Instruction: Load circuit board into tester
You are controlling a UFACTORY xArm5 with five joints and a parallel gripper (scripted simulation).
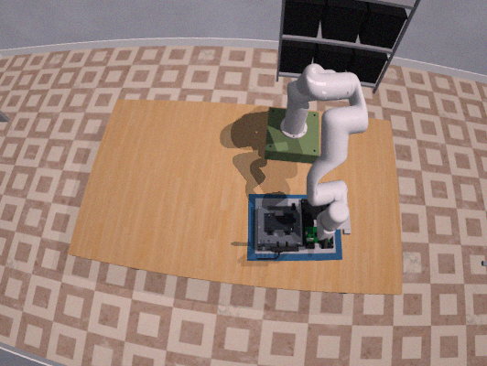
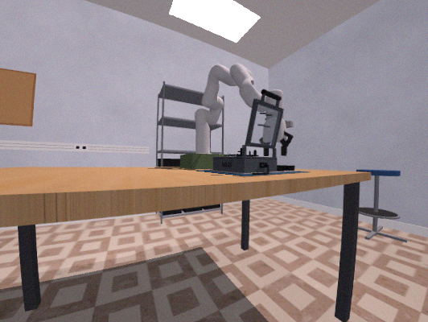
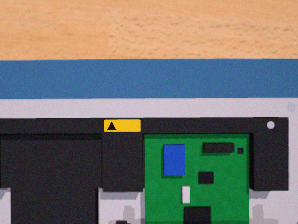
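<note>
The green circuit board [image 3: 196, 177] lies flat in the black tray, component side up, with a blue part, black chips and a small white part showing. It also shows beside the arm in the overhead view [image 1: 312, 234]. My gripper [image 2: 285, 146] hangs open and empty above the tray, to the right of the tester; its fingers are out of the wrist view. The tester [image 1: 279, 227] is a grey and black box on the blue mat [image 1: 294, 229]. Its lid [image 2: 263, 125] stands open, nearly upright.
The arm's green base block [image 1: 293, 135] sits behind the mat. A yellow warning label [image 3: 122, 125] marks the tray's edge. A metal shelf [image 1: 340, 34] stands beyond the table, and a blue stool [image 2: 376, 193] stands at the right.
</note>
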